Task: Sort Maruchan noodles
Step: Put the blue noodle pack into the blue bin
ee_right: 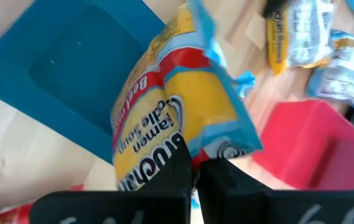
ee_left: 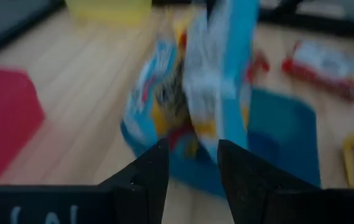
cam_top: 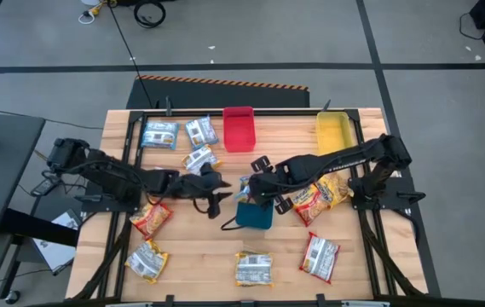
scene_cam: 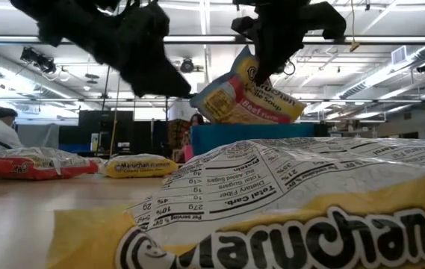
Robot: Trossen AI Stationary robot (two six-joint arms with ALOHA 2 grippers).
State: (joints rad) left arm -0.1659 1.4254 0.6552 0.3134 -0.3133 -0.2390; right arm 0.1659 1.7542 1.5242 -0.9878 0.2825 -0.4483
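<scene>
Up close to the low camera lies a yellow Maruchan packet point(scene_cam: 287, 202), its nutrition panel turned up; from above it sits at the near edge of the table point(cam_top: 182, 243), about the middle.

Starting at the left, the left arm reaches in over the wood, and the left gripper point(cam_top: 218, 198) hangs just left of the blue tray point(cam_top: 255, 216). Its fingers point(ee_left: 149, 171) stand a narrow way apart with nothing between them that I can see. Around that arm lie loose noodles: two blue-silver packets point(cam_top: 158, 134) at the far left of the table, a third point(cam_top: 199, 159) nearer the gripper, a red-orange packet point(cam_top: 151, 218) under the arm and a pale packet point(cam_top: 147, 260) at the near left corner.

In the middle, the red tray point(cam_top: 239, 128) stands at the far edge and the blue tray sits nearer. The right gripper point(ee_right: 194, 171) is clamped tight on the beef packet point(ee_right: 177, 124), a yellow-and-red one with blue edges, which hangs tilted in the air over the blue tray, clear of its floor.

To the right, the yellow tray point(cam_top: 334, 132) stands at the far edge. A heap of yellow-orange packets point(cam_top: 320, 196) lies under the right arm, and a red packet point(cam_top: 320, 256) lies alone near the front.
</scene>
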